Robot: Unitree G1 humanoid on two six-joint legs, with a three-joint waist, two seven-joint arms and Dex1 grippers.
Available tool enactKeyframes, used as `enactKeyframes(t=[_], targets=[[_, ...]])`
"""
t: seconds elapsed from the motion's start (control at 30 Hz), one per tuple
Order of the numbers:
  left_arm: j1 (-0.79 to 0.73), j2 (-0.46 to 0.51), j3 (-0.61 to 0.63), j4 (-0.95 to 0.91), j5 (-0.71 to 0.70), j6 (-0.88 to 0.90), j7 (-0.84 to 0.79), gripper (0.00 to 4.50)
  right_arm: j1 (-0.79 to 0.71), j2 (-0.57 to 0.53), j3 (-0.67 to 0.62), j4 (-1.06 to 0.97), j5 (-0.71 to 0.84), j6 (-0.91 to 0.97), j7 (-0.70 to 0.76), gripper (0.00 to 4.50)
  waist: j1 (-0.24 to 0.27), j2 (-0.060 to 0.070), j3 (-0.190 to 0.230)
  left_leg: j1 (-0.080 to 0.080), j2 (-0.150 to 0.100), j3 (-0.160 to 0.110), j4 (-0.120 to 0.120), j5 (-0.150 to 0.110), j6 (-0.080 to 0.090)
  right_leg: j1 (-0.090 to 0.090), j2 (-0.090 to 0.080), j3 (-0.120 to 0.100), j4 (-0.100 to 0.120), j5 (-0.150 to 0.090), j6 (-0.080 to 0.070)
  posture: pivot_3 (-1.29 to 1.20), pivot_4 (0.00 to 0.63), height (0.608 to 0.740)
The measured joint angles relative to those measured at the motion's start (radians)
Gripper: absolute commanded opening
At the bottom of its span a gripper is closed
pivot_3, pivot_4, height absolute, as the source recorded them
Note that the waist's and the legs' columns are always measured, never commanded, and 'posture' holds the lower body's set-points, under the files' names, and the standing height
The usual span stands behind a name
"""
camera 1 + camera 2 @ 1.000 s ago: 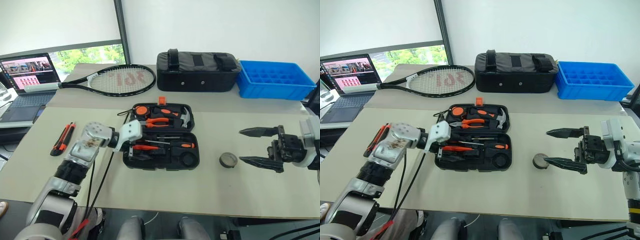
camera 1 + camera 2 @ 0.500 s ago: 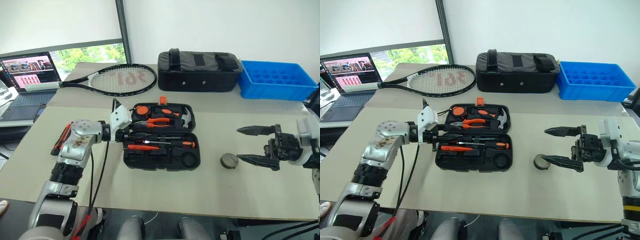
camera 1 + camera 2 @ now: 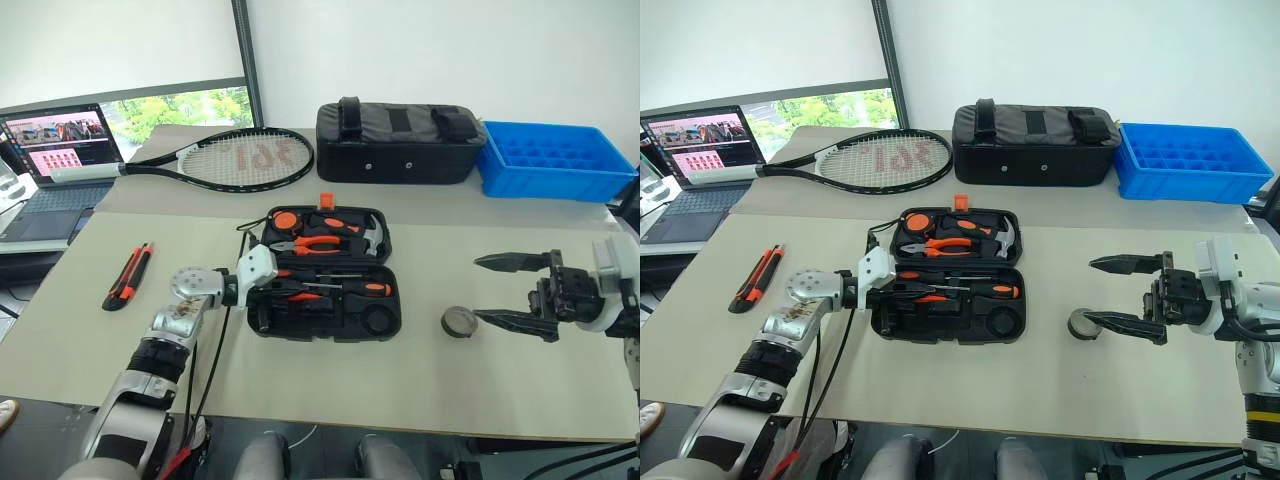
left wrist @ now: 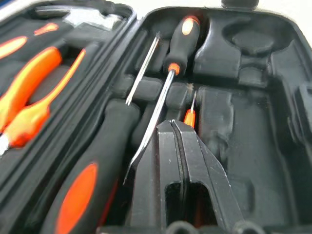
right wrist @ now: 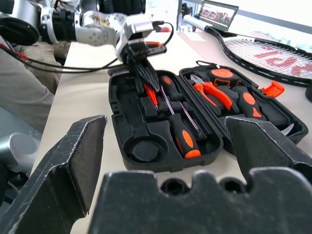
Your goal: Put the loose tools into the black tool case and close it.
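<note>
The black tool case (image 3: 322,335) lies open mid-table, pliers and a hammer in its back half. Two orange-and-black screwdrivers (image 4: 181,39) (image 4: 90,178) rest in the front half. My left gripper (image 4: 173,124) is shut, its tips low in that front half, just over the small thin orange screwdriver (image 4: 189,116). Nothing shows between its fingers. The black-and-orange utility knife (image 3: 128,276) lies on the table left of the case. To the right of the case sits the small dark tape roll (image 3: 458,321), beside the lower finger of my open right gripper (image 3: 478,290), which holds nothing.
A tennis racket (image 3: 235,160), a black fabric bag (image 3: 400,140) and a blue crate (image 3: 555,160) line the back of the table. A laptop (image 3: 55,150) stands at the far left.
My left gripper has gone from open to shut, lifted briefly, then sunk back into the case's front half. The right arm has stayed still.
</note>
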Motion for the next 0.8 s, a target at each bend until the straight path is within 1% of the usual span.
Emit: enactKeyframes(t=[0.13, 0.3, 0.4, 0.5, 0.57, 0.63, 0.7, 0.8], targets=[[-0.022, 0.001, -0.015, 0.037, 0.038, -0.046, 0.012, 0.04, 0.0, 0.0, -0.001, 0.011, 0.0, -0.007, 0.001, 4.5, -0.006, -0.001, 0.0, 0.001, 0.0, 0.0, 0.0, 0.0, 0.0, 0.0, 0.0, 0.001, 0.001, 0.0, 0.0, 0.0, 0.15, 0.708], [-0.02, 0.001, -0.011, 0.048, 0.039, -0.068, 0.018, 0.04, 0.001, 0.0, -0.001, 0.023, -0.001, -0.019, 0.002, 4.5, -0.008, -0.001, 0.0, 0.001, 0.0, 0.0, 0.0, 0.0, 0.0, 0.0, 0.0, 0.001, 0.001, 0.0, 0.0, 0.0, 0.15, 0.708], [-0.002, 0.001, 0.023, 0.029, -0.006, -0.032, 0.016, 0.04, 0.001, 0.0, -0.001, 0.024, -0.001, -0.022, 0.002, 4.5, -0.007, 0.0, 0.0, 0.0, 0.0, 0.0, 0.0, 0.0, 0.0, 0.0, 0.0, 0.001, 0.001, 0.0, 0.0, 0.0, 0.15, 0.708], [0.024, 0.002, 0.085, -0.045, -0.091, 0.021, 0.014, 0.04, 0.001, 0.0, -0.001, 0.027, 0.0, -0.022, 0.003, 4.5, -0.005, 0.001, 0.0, 0.0, 0.001, 0.0, 0.0, 0.0, 0.0, 0.0, 0.0, 0.0, 0.001, 0.0, 0.0, 0.0, 0.15, 0.708], [0.044, 0.02, 0.157, -0.13, -0.16, 0.093, 0.045, 0.04, -0.008, 0.004, 0.002, 0.029, 0.0, -0.021, 0.003, 4.5, -0.005, 0.001, 0.0, 0.0, 0.001, 0.0, 0.0, 0.0, 0.0, 0.0, 0.0, 0.0, 0.001, 0.0, 0.0, 0.0, 0.15, 0.708], [0.071, 0.063, 0.227, -0.177, -0.185, 0.153, 0.105, 0.42, -0.019, 0.01, 0.005, 0.036, 0.001, -0.021, 0.004, 4.5, -0.013, 0.001, 0.0, 0.001, 0.001, 0.0, -0.001, 0.0, 0.0, 0.0, 0.001, 0.001, 0.001, 0.0, 0.0, 0.0, 0.15, 0.708], [0.101, 0.124, 0.329, -0.178, -0.201, 0.215, 0.201, 0.93, -0.045, 0.025, 0.021, 0.055, 0.001, -0.021, 0.006, 4.5, -0.023, 0.001, 0.0, 0.002, 0.002, 0.0, -0.001, 0.0, 0.0, 0.0, 0.001, 0.0, 0.002, 0.0, 0.0, 0.0, 0.15, 0.708], [0.125, 0.183, 0.446, -0.151, -0.205, 0.259, 0.316, 2.01, -0.075, 0.039, 0.046, 0.084, 0.0, -0.021, 0.013, 4.5, -0.026, 0.001, 0.0, 0.002, 0.002, -0.001, 0.0, 0.0, 0.0, 0.0, 0.0, 0.0, 0.002, 0.0, 0.0, 0.0, 0.15, 0.708]])
